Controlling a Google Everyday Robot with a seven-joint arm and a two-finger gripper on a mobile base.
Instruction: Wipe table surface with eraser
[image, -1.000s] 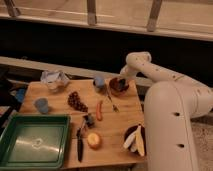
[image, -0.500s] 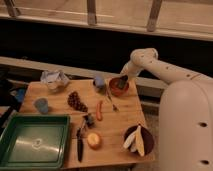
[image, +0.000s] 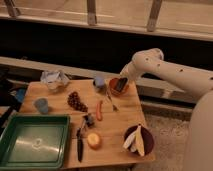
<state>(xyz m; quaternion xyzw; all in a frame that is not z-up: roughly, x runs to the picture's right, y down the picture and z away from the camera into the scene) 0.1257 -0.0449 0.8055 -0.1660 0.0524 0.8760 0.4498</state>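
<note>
The light tan wooden table surface (image: 117, 120) fills the middle of the camera view. My white arm reaches in from the right. My gripper (image: 121, 85) is at the table's far right, right over a reddish bowl (image: 114, 90). A dark grey oblong block, the eraser (image: 121, 83), shows tilted at the gripper's tip inside the bowl's rim. I cannot tell whether the gripper holds it or only touches it.
On the table lie a green tray (image: 35, 125), a black-handled knife (image: 80, 144), a small dark clip-like object (image: 89, 119), an orange fruit (image: 93, 141), a red chili (image: 99, 111), grapes (image: 76, 101), a fork (image: 112, 101), two blue cups (image: 42, 105), crumpled paper (image: 54, 79) and a dark bowl with bananas (image: 138, 140).
My arm's bulky near part has moved off to the right, uncovering the banana bowl. The gripper has stayed over the reddish bowl. Nothing on the table has moved.
</note>
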